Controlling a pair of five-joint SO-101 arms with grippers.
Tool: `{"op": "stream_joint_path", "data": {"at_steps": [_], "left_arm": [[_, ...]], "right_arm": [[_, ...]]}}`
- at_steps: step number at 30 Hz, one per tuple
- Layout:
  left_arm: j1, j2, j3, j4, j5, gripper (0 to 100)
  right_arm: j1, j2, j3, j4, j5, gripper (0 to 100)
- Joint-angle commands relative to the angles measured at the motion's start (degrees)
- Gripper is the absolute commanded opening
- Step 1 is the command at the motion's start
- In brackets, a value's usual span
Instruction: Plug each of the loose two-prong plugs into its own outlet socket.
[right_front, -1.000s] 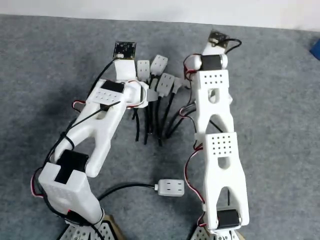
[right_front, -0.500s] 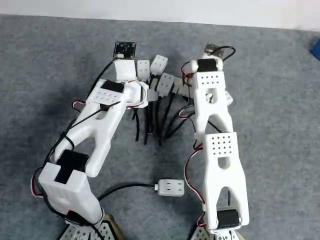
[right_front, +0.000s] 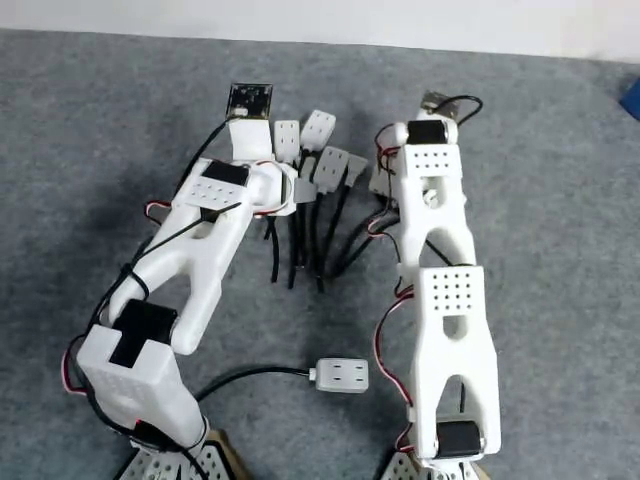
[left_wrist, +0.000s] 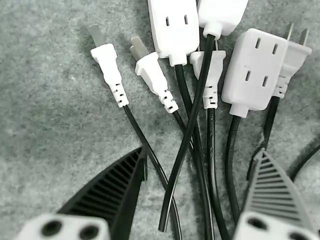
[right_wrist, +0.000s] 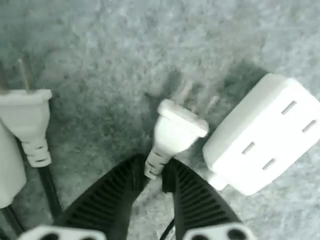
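Right wrist view: R end effector (right_wrist: 152, 172) low, tight on plug (right_wrist: 177, 131); L end effector (left_wrist: 200, 152) agape.

I take this for a robotics lab bench: plain grey felt-like mat (right_front: 560, 250) over the table, bare white wall (right_front: 300, 15) behind, arm base plates (right_front: 215, 458) fixed down, loose servo wires (right_front: 380, 345) exposed.

Between the two arms the surface (right_front: 90, 120) is crowded: a cluster of plugs and sockets (right_front: 328, 165) lies there, its black cords (right_front: 298, 250) crossing one another right between the spread fingers of the left hand (left_wrist: 200, 152). The right hand (right_wrist: 154, 165), closed on a plug (right_wrist: 176, 129), has an outlet block (right_wrist: 260, 135) just beside that plug. Outside both arms the surface lies open; a lone socket strip (right_front: 340, 375) sits between the bases.
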Motion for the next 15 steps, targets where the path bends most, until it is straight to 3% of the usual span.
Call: {"op": "stream_joint_path", "data": {"at_steps": [1, 4, 9, 12, 15], "left_arm": [[0.04, -0.57, -0.92, -0.88, -0.53, 33], [0.22, -0.57, -0.92, -0.88, -0.53, 33], [0.4, -0.48, -0.92, -0.88, -0.53, 33], [0.48, -0.4, -0.92, -0.97, -0.53, 33], [0.48, -0.4, -0.22, -1.23, -0.53, 33]], "right_arm": [[-0.22, -0.57, -0.04, -1.45, 1.49, 0.6], [-0.31, -1.1, -0.4, -1.27, 2.99, 0.6], [-3.91, -5.93, -9.45, 4.0, 13.8, 0.6], [-6.29, -14.81, -17.71, 8.22, 18.11, 0.6], [-6.73, -26.86, -12.53, 8.22, 19.16, 0.6]]}}
